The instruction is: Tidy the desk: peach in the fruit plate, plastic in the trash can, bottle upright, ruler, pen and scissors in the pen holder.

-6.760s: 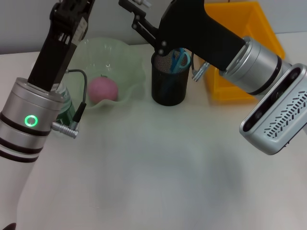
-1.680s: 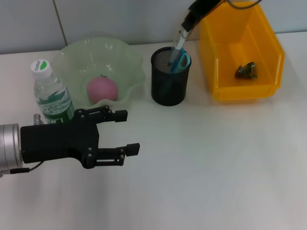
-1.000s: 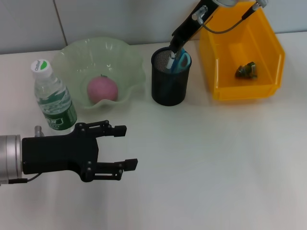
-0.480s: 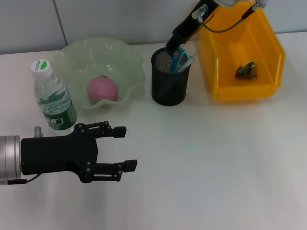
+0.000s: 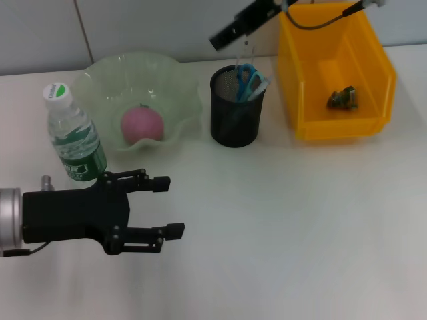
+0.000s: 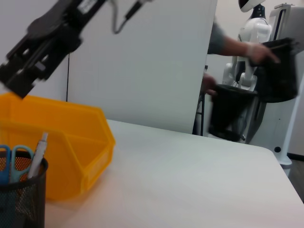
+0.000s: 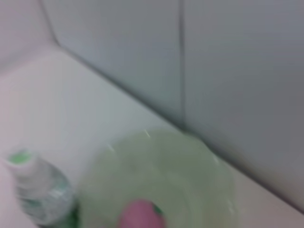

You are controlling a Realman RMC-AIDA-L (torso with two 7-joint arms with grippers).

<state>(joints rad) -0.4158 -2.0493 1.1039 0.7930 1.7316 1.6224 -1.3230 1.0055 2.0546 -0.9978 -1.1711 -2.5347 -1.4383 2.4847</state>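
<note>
head view shows the right gripper (image 5: 230,33) above the holder (image 5: 235,117), jaw state unclear, left gripper (image 5: 159,207) spread near the bottle (image 5: 72,137), which a careless swing could topple.

My right claw (image 5: 230,33) is up and clear of the holder (image 5: 236,115) now, no longer dipping into its mouth; the pen (image 5: 257,87) it was lowering stands below it, leaning on the rim beside the scissors (image 5: 245,80). My left claw (image 5: 160,207), fingers spread, sits slightly lower and still beside the bottle (image 5: 72,137).
</note>
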